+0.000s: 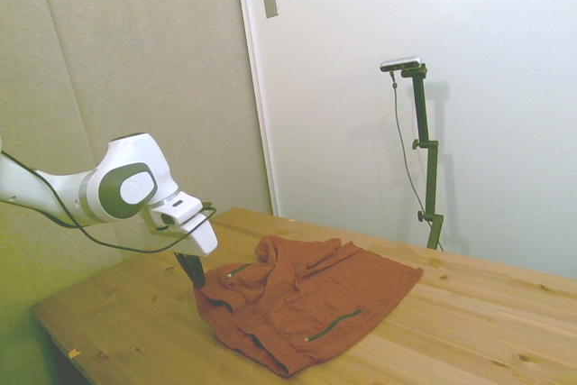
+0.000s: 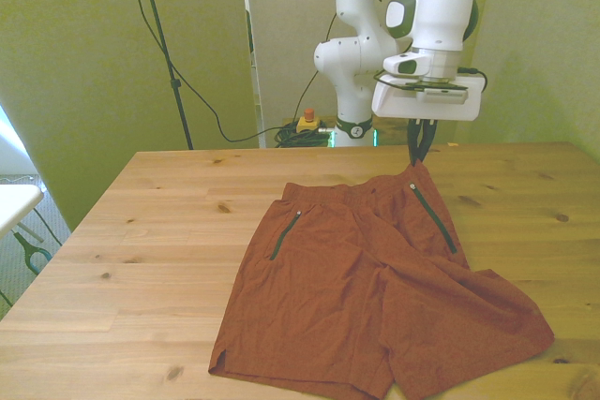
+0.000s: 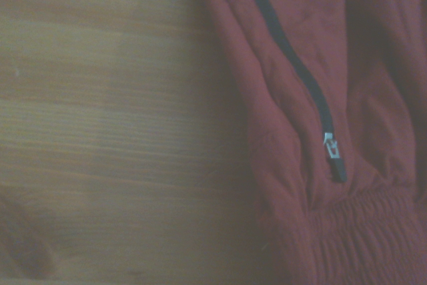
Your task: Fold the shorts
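The shorts [image 2: 375,288] are spread across the wooden table [image 2: 141,231], with the waistband turned toward the table's far edge in the front view and the 2 leg hems lying close to the near edge. The garment is not yet folded; 2 dark pocket zippers [image 2: 285,235] are seen on its upper face, and the cloth is wrinkled and partly bunched toward the front view's right. The gripper [image 2: 419,158] is held just above the waistband corner on the front view's right, and a small peak of fabric is drawn up to the fingertips there, so the dark fingers appear to be closed narrowly on that corner of the shorts. A corner grasp is judged to be chosen because the garment is wider than the gripper, so an edge point lets one half be carried over the other. In the wrist view, one zipper [image 3: 293,65] and the gathered waistband elastic [image 3: 360,231] are seen beside bare wood, which places the gripper at the garment's edge.
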Tool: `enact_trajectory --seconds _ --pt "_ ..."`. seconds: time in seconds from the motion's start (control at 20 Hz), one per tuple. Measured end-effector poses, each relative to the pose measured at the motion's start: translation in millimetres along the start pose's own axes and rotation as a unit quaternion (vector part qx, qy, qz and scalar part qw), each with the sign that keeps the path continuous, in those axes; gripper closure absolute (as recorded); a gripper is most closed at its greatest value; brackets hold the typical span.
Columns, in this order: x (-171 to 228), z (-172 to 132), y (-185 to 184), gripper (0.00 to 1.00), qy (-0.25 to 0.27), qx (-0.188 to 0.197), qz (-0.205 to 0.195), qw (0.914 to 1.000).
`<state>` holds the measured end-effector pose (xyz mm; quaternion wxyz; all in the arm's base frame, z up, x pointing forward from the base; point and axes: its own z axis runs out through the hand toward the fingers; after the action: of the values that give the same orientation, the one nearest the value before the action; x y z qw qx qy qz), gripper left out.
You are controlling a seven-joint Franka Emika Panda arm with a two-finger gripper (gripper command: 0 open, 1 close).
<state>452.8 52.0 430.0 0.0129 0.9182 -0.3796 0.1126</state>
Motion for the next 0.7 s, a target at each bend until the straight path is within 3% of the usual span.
enact_trajectory --seconds 0.25,0.55,0.7 --pt "60.6 -17.8 25.3 1.00 -0.010 -0.001 0.030 0.9995" --pt "95.6 -49.1 35.0 1.00 -0.030 0.010 0.048 0.9984" --pt "116.3 -52.7 57.3 1.00 -0.036 0.010 0.063 0.9973"
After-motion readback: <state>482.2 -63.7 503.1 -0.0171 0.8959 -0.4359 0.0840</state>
